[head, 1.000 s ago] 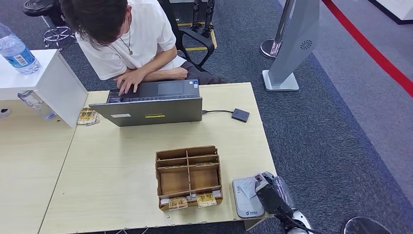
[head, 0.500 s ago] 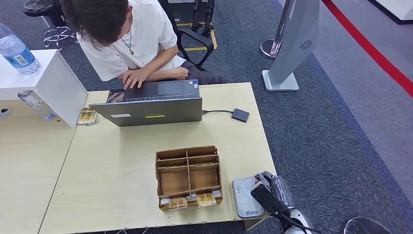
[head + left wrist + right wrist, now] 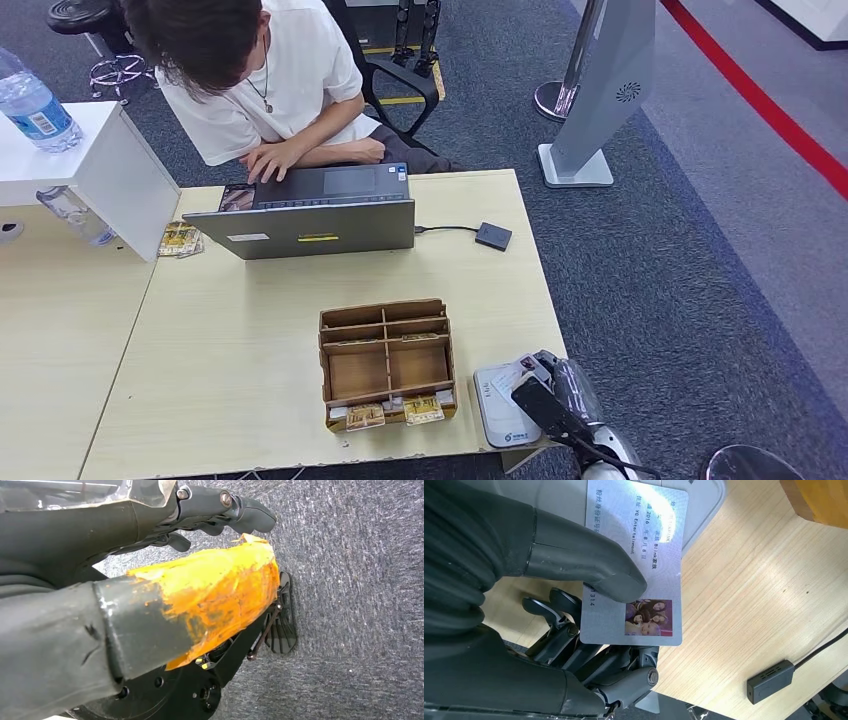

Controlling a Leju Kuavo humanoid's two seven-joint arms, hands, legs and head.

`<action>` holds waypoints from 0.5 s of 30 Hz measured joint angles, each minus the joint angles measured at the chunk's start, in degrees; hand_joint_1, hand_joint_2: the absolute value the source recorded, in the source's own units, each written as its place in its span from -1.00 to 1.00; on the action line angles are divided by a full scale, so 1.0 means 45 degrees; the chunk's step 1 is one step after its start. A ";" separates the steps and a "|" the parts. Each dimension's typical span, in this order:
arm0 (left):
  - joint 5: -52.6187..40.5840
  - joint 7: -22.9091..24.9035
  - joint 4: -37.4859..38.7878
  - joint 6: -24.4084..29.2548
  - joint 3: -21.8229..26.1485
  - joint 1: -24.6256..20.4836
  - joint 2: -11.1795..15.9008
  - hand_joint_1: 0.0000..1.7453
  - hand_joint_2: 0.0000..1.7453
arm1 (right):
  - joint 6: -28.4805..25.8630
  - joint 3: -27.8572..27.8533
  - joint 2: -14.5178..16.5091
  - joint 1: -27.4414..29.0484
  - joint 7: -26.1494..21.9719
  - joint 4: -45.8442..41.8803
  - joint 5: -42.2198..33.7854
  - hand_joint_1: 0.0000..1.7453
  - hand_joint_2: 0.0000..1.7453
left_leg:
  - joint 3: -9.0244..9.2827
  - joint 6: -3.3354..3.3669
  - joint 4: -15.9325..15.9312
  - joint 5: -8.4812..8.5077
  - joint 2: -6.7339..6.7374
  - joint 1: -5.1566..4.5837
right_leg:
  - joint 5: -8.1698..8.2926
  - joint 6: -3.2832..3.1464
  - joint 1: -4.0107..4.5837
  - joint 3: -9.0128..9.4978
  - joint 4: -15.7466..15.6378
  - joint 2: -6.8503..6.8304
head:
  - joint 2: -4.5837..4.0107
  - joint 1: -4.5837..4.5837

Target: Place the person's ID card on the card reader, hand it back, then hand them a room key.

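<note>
My right hand (image 3: 548, 398) is at the table's near right corner and pinches the ID card (image 3: 510, 381) between thumb and fingers. The right wrist view shows the thumb (image 3: 589, 565) pressing on the pale card (image 3: 646, 545), which carries printed text and a small photo. The card lies partly over the grey card reader (image 3: 500, 418), whose rim (image 3: 709, 510) shows behind it. Room key cards (image 3: 395, 411) sit in the front slots of a wooden organiser (image 3: 387, 345). My left hand (image 3: 215, 515) hangs over the carpet, holding nothing, with its orange-taped thumb (image 3: 220, 590) apart from the fingers.
A person (image 3: 260, 80) sits at the far side, one hand on an open laptop (image 3: 310, 228). A small black device (image 3: 493, 236) on a cable lies to the laptop's right. A white box (image 3: 100, 170) with a water bottle (image 3: 35, 105) stands at far left.
My right hand has shifted a little toward the reader with the card. The person's hand has moved on the laptop keyboard.
</note>
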 joint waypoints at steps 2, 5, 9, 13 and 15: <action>0.0001 0.0000 0.0000 0.0002 0.0001 0.0000 0.0000 -1.00 -1.00 | -0.0001 0.0001 -0.0001 -0.0004 0.0000 0.0005 0.0001 1.00 1.00 | 0.0000 0.0000 0.0000 0.0000 0.0000 0.0000 | 0.0000 0.0000 0.0000 0.0001 0.0000 0.0000 | 0.0000 0.0001; 0.0039 -0.0011 0.0000 0.0005 0.0006 0.0000 -0.0001 -1.00 -1.00 | -0.0011 0.0007 -0.0002 -0.0012 0.0000 0.0007 0.0008 1.00 1.00 | 0.0000 0.0000 0.0000 0.0000 0.0000 0.0000 | 0.0000 0.0000 0.0000 0.0001 0.0000 0.0000 | 0.0000 0.0000; 0.0107 -0.0081 0.0000 0.0016 0.0024 -0.0001 -0.0011 -1.00 -1.00 | -0.0145 0.0038 -0.0005 -0.0040 0.0005 0.0006 0.0119 1.00 1.00 | 0.0000 0.0000 0.0000 0.0000 0.0000 0.0000 | 0.0001 0.0000 0.0000 0.0001 0.0000 0.0000 | 0.0000 0.0000; 0.0253 -0.0108 0.0000 0.0058 0.0075 -0.0004 -0.0027 -1.00 -1.00 | -0.0625 0.0120 -0.0005 -0.0067 0.0042 -0.0068 0.0472 1.00 1.00 | -0.0001 0.0000 0.0000 0.0000 0.0000 -0.0001 | 0.0001 0.0001 -0.0001 0.0002 0.0000 -0.0001 | 0.0000 0.0000; 0.0325 -0.0123 0.0000 0.0089 0.0107 -0.0006 -0.0034 -1.00 -1.00 | -0.1068 0.0168 -0.0005 -0.0103 0.0154 -0.0186 0.0869 1.00 1.00 | -0.0002 0.0000 0.0000 0.0000 -0.0001 -0.0001 | 0.0001 0.0001 -0.0001 0.0002 0.0000 -0.0001 | 0.0000 0.0000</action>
